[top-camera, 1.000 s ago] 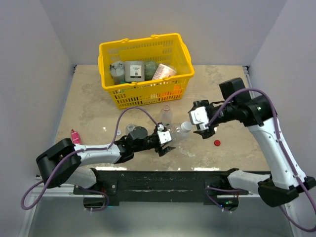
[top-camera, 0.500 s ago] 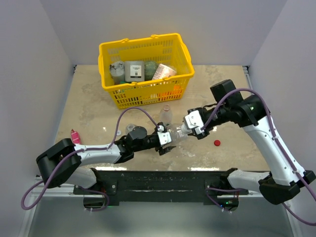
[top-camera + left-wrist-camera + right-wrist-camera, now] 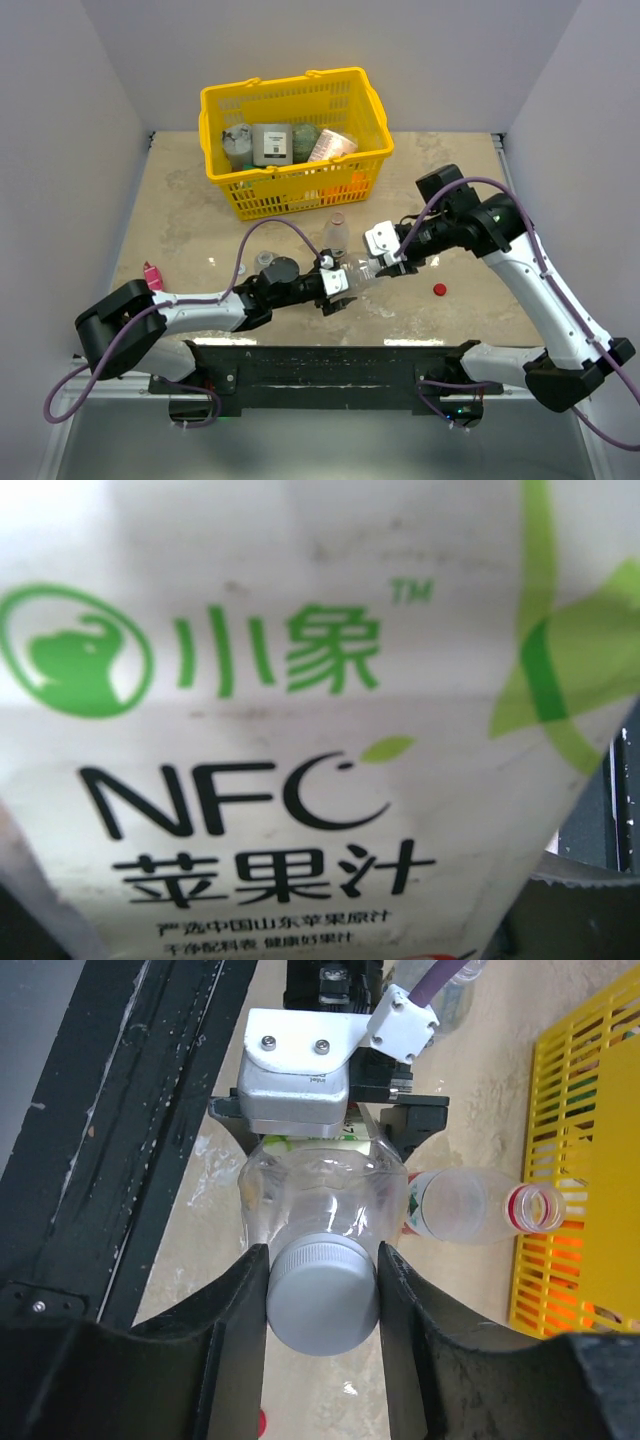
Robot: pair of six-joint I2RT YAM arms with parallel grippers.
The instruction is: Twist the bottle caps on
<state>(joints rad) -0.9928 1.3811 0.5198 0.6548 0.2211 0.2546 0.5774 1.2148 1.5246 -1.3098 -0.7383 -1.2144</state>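
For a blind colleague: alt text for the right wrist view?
The right hand clasps a white cap seated on the neck of a clear bottle, whose far end the left hand grips. Beyond, an uncapped bottle sits near a yellow basket.

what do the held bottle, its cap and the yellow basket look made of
held bottle: thin clear plastic, glossy; see-through with bright highlights. cap: opaque pale grey-white plastic, seemingly matte, with a finely ribbed edge. yellow basket: moulded plastic lattice, probably rigid, uniform colour.
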